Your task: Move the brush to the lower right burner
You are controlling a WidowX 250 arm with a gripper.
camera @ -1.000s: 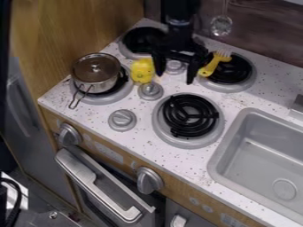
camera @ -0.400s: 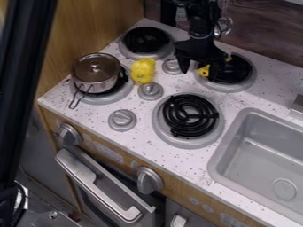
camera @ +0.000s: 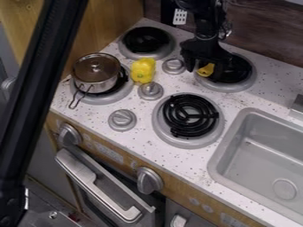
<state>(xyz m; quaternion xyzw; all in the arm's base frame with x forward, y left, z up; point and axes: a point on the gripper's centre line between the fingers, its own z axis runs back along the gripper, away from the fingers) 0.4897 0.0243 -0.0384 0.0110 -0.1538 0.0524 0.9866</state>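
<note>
My gripper hangs over the upper right burner, its two fingers apart, one on each side of the brush's yellow handle. The brush lies at that burner's left side, with its handle end visible between the fingers; the bristle end is hidden behind the gripper. Whether the fingers touch the handle I cannot tell. Nearer the front, the lower right burner has a black coil and a grey ring, with nothing on it.
A lidded metal pot sits on the lower left burner, and a yellow pepper stands right of it. The upper left burner is behind them. Grey knobs dot the stovetop. The sink is at the right.
The gripper has moved right from above the stove's middle to over the brush, covering most of it. A black bar has come into view at the left and swung rightward.
</note>
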